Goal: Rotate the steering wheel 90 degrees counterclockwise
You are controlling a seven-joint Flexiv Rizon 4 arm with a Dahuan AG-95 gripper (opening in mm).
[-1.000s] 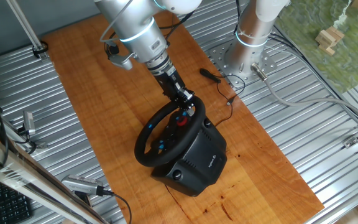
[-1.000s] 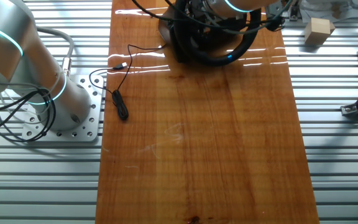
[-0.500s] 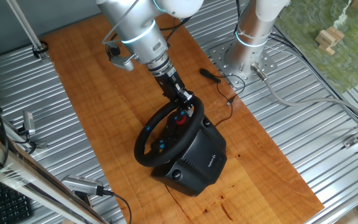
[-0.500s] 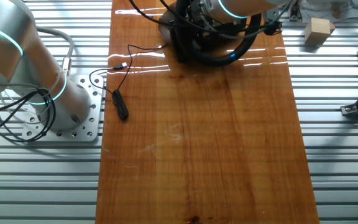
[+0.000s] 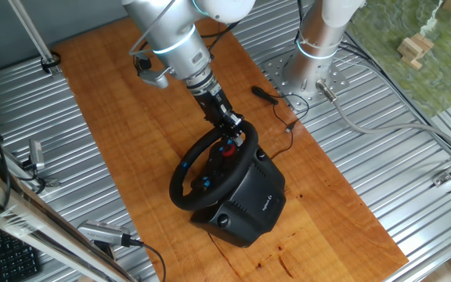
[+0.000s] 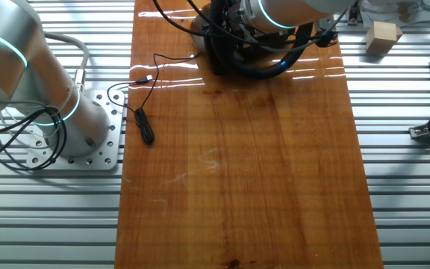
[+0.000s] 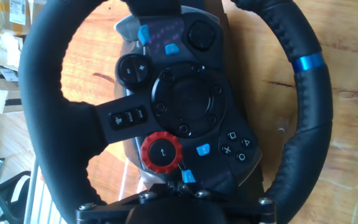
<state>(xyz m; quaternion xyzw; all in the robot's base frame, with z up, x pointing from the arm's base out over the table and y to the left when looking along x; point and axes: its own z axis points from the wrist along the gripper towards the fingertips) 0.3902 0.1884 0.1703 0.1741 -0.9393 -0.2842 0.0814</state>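
Note:
The black steering wheel [image 5: 182, 174] stands tilted on its boxy black base [image 5: 250, 205] at the near part of the wooden board. My gripper [image 5: 237, 130] is at the rim's upper far side and is shut on the rim. In the hand view the wheel [image 7: 47, 93] fills the frame, with the red dial and blue hub buttons in the middle and a blue stripe on the right rim. The gripper [image 7: 173, 210] sits over the rim at the bottom edge. In the other fixed view the wheel [image 6: 263, 72] is at the top edge, partly hidden by my arm.
A black cable with a plug [image 5: 265, 94] lies on the board beside the arm's mounting plate [image 5: 296, 74]; it also shows in the other fixed view [image 6: 145, 128]. A wooden block [image 6: 383, 36] sits off the board. Slatted metal table surrounds the board [image 5: 116, 117].
My arm has shifted slightly and the wheel rim has turned a little with the gripper still on it. The base has not moved.

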